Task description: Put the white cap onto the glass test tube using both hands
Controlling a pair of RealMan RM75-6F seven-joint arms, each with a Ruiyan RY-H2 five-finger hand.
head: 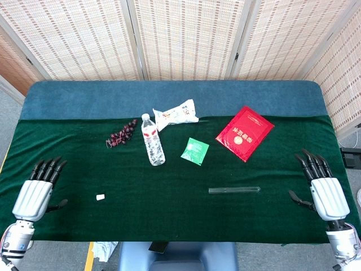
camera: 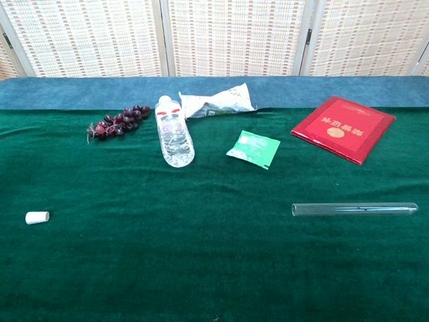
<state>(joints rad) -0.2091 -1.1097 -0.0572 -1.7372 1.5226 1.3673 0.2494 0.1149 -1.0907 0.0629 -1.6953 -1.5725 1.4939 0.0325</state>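
A matt, napped green cloth [camera: 134, 268] covers the table, bearing a clear glass test tube [camera: 354, 209], a matt white cap [camera: 37, 217], a clear plastic bottle [camera: 173, 137], a glossy green sachet [camera: 253, 148] and a red booklet [camera: 343, 127] with slight sheen.

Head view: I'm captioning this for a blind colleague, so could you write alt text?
Two open robot hands, left hand and right hand, hover at the edges of a green velvet table. A small white cap and a clear glass test tube lie apart between them.
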